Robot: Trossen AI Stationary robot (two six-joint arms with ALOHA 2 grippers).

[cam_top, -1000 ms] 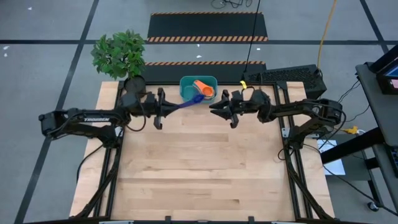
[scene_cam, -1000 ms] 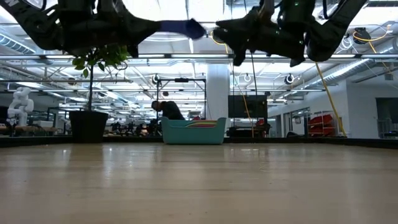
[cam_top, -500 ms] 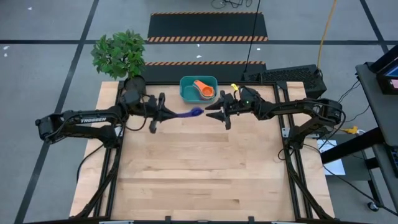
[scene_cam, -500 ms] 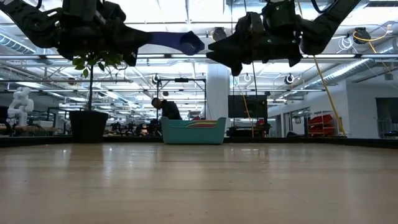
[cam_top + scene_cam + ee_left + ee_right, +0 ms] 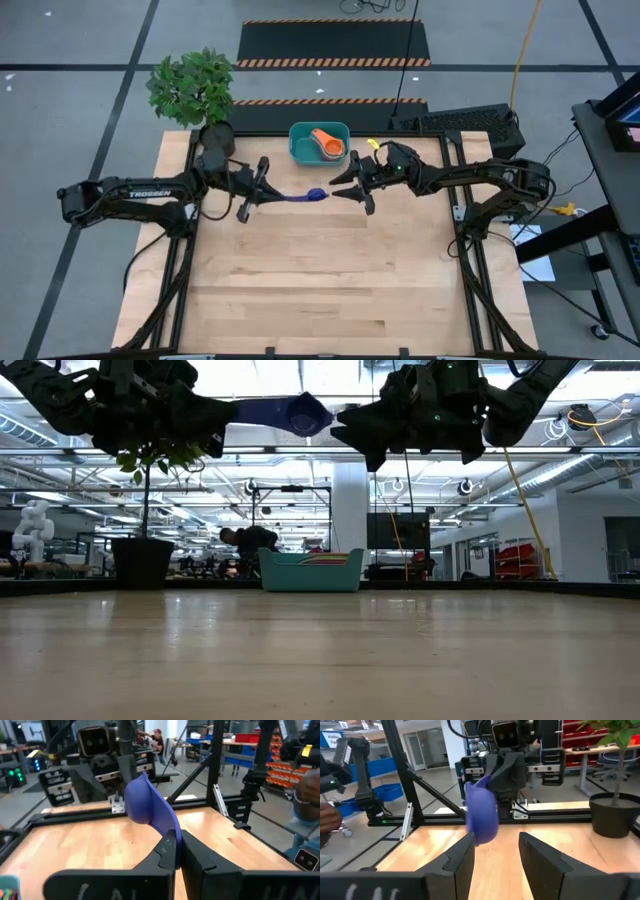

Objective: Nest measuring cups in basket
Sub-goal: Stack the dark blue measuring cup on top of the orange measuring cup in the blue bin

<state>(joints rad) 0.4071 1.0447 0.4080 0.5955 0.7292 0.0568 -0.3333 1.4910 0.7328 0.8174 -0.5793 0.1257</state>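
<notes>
- While the left gripper [image 5: 262, 188] is pinching the flat handle of the dark blue measuring cup [image 5: 316, 194] with its fingers pressed tight on it, the cup is hanging in the air above the table [image 5: 320, 290], bowl end pointing across at the other arm.
- The right gripper [image 5: 348, 190] is facing it just beside the bowl, fingers standing apart with a clear gap between them; in the right wrist view the blue bowl [image 5: 482, 815] is sitting in front of that gap, not yet between the fingers as far as I can tell.
- The basket [image 5: 300, 150] is standing near the table's far edge, a little beyond both grippers, with orange cups [image 5: 328, 145] and a lighter blue one lying inside it.
- Judging by its look, the cup is going to handle as a light, stiff plastic scoop: hardly any weight, no give, and a smooth, rounded bowl that is likely slippery.
- The handle is giving the surest hold, being flat, but it is already taken up; a second hold would probably be going on the bowl's rim or wall, across its width.
- A hold on the curved bowl is risking the cup squirting out or twisting, so a square, centred pinch looks wise before the first hold lets go.
- The thin handle is looking like the part most likely to flex.
</notes>
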